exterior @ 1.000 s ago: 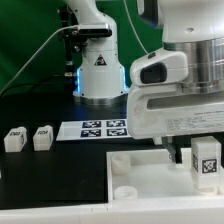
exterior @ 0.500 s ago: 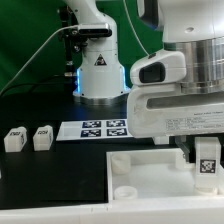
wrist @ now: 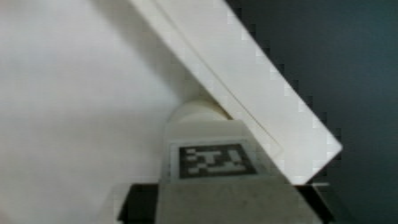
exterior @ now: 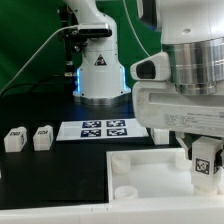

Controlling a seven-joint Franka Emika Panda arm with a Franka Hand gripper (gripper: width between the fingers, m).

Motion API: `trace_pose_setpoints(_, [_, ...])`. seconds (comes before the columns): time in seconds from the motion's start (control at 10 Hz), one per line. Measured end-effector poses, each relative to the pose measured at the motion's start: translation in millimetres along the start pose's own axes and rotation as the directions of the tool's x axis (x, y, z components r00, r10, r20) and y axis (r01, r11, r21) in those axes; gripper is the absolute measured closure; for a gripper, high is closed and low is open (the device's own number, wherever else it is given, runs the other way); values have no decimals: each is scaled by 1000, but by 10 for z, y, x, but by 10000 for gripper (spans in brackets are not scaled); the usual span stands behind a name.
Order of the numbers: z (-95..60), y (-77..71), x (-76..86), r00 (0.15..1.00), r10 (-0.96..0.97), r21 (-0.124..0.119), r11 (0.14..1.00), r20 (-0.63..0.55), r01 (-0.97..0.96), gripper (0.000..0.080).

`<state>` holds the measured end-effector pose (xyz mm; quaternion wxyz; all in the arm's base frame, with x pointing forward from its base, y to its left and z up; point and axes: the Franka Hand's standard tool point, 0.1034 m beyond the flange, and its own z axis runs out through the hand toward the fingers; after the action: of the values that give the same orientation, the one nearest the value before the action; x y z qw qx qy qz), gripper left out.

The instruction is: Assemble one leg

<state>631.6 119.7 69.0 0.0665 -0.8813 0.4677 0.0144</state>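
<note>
One small leg (exterior: 205, 162) sits pinched between the fingers (exterior: 188, 150) over the white panel (exterior: 140, 172), at the exterior view's right, with the arm pointing straight down. It looks like light, stiff, slick plastic. In the wrist view the fingers clamp its flat sides, which seems the best hold, and its tag (wrist: 217, 160) faces the camera.

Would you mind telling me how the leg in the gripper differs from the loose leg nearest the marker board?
The held leg is clamped in the gripper at the exterior view's right; the loose leg is untouched at the left. The held leg is over the white tabletop panel; the loose leg sits on the black table. Both are small white blocks bearing a black-and-white tag.
</note>
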Motion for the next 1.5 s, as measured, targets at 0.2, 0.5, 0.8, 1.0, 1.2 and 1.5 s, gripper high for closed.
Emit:
trace_pose_setpoints(0.2, [15, -12, -23, 958, 285, 13, 958, 7, -285, 505])
trace_pose_setpoints(0.5, [22, -20, -12, 759, 645, 65, 757, 85, -650, 505])
trace_pose_setpoints(0.8, [26, -20, -17, 783, 617, 66, 780, 83, -622, 418])
trace_pose_setpoints(1.0, [55, 5, -51, 844, 531, 66, 842, 75, -535, 168])
trace_pose_setpoints(1.2, [65, 23, -43, 959, 282, 73, 956, 39, -284, 155])
trace_pose_setpoints(1.5, [59, 15, -25, 999, -47, 83, 995, 2, 47, 151])
